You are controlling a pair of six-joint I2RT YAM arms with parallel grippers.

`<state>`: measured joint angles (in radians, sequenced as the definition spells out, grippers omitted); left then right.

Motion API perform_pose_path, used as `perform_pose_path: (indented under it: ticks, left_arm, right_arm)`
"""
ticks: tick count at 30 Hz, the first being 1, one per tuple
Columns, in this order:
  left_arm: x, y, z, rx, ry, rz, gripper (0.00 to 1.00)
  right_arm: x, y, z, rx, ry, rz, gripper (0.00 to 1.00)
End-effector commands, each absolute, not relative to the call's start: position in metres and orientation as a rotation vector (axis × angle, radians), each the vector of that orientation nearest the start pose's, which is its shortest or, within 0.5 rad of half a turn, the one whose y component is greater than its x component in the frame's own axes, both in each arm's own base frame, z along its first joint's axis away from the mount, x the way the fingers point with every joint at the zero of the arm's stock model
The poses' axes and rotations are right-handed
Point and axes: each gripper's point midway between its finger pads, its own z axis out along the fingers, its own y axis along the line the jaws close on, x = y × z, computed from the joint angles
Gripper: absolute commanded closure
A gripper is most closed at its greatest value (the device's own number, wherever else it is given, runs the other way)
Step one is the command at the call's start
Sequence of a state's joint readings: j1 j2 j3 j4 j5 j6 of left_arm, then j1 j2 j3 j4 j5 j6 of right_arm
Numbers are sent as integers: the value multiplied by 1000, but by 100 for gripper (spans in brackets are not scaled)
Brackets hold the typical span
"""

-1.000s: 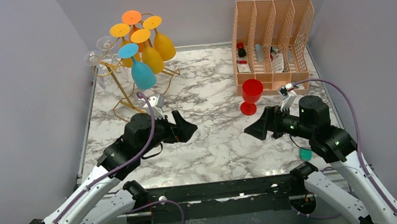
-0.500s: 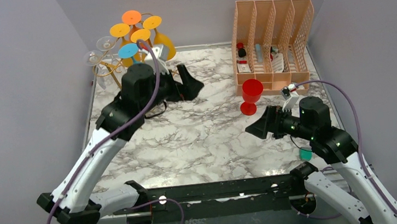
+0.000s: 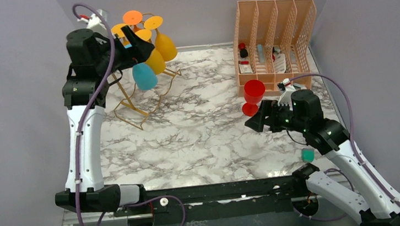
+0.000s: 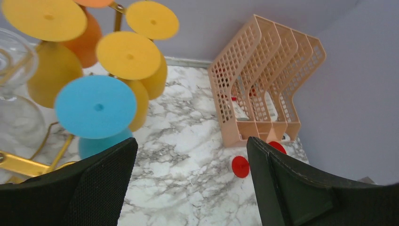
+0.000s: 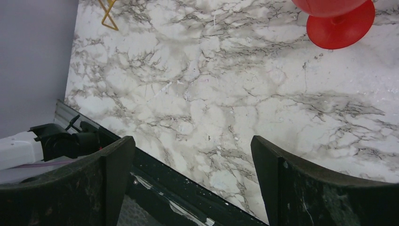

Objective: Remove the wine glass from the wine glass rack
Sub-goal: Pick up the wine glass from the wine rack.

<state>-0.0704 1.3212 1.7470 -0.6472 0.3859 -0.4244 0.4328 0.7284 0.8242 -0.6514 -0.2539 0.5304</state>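
Note:
The gold wire wine glass rack [image 3: 129,105] stands at the back left, with several coloured wine glasses hanging upside down on it: a blue one [image 3: 144,76], yellow ones [image 3: 155,61] and an orange one [image 3: 132,17]. My left gripper [image 3: 139,46] is raised high beside these glasses, open and empty. In the left wrist view the blue glass's round foot [image 4: 95,107] and the yellow feet [image 4: 128,55] lie just above the left finger [image 4: 89,188]. A red wine glass [image 3: 253,93] stands upright on the table. My right gripper [image 3: 254,120] is open and empty just in front of it.
A peach lattice file organiser [image 3: 274,45] with small items stands at the back right. Clear glasses [image 4: 14,61] hang on the rack's left side. A small teal object [image 3: 307,155] lies by the right arm. Grey walls close in on three sides.
My left arm has risen from the table's middle and swung back-left, up to the hanging glasses. My right gripper has shifted slightly towards the red glass.

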Motion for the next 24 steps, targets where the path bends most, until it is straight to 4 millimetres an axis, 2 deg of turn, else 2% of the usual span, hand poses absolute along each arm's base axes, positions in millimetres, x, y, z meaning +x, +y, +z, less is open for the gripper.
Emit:
perform_pose_path:
  ticks: [1,4,9,12,16,24]
  left_arm:
    - [357,-78,460,-61,1778,-636,10]
    - [365,-62,451,-105,1794,-596,13]
    - [376,-54,429,-117,1851,-564,19]
    - [383,-42,424,-153,1856,-521,22]
    - [394,-37,416,-161,1878,-521,23]
    - [405,-27,385,-194,1945,-483,24]
  right_arm:
    - [212,161,242,-87,2123,785,5]
    - [220,164,242,-103,2118,774,5]
    - [234,166,246,-106,2129,742,5]
    - [242,166,248,-96,2121,720,5]
    - [250,168,247,-85,2126,710,5]
    - [257,170,241,-88,2150,698,5]
